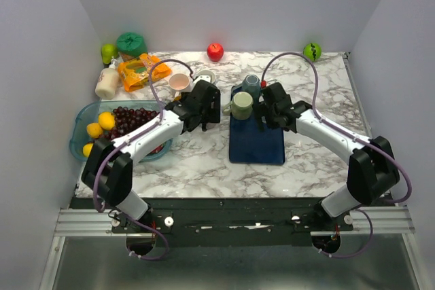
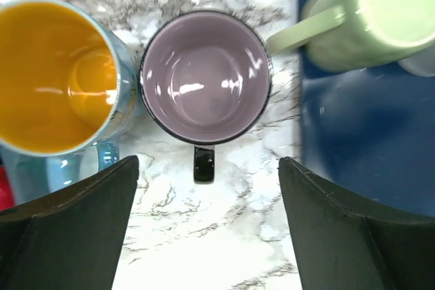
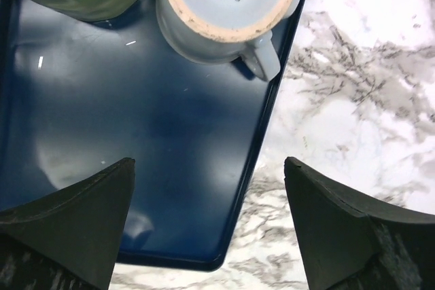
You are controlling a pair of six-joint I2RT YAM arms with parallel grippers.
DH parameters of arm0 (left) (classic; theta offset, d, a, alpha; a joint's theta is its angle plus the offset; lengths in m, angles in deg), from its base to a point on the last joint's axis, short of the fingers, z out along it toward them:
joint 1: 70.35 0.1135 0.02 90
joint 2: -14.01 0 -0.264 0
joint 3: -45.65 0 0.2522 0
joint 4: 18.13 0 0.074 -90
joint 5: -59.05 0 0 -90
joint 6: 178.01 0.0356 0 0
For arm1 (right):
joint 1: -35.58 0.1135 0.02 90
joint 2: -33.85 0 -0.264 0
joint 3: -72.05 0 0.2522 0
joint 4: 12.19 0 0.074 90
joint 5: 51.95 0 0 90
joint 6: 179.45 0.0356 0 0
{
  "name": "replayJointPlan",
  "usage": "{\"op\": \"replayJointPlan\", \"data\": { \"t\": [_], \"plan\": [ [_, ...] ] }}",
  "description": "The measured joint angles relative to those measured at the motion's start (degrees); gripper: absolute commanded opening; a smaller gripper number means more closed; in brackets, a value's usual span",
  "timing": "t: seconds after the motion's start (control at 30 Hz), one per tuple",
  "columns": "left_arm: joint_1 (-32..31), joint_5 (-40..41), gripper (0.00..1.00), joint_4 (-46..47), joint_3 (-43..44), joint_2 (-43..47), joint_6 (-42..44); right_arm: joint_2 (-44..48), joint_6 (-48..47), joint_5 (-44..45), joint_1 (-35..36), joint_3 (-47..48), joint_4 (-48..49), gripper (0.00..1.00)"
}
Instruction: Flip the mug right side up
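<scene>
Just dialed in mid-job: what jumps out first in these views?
The right arm is mid-table over a dark blue tray, where a grey-blue mug sits bottom-up beside a pale green mug. Under the open left gripper, an upright lilac-lined mug stands beside an orange-lined mug.

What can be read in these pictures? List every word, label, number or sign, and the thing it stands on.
On the upturned base of the pale blue mug: a black printed mark, cut off by the picture's edge and too stylised to read.
On the orange packet: printing too small and blurred to read.
No other text is legible in any view.
</scene>
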Motion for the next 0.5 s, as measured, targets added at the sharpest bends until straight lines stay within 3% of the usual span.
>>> {"op": "replayJointPlan", "data": {
  "t": [0.23,0.5],
  "plan": [
    [0.0,0.0,0.99,0.1,2.2,7.7,2.9,-2.9,-9.0,-2.1,-3.1,0.0,5.0,0.95],
    [0.0,-2.8,0.99,0.8,4.8,11.2,5.3,-9.7,-18.0,-11.6,-8.1,1.8,9.4,0.94]
  ]
}}
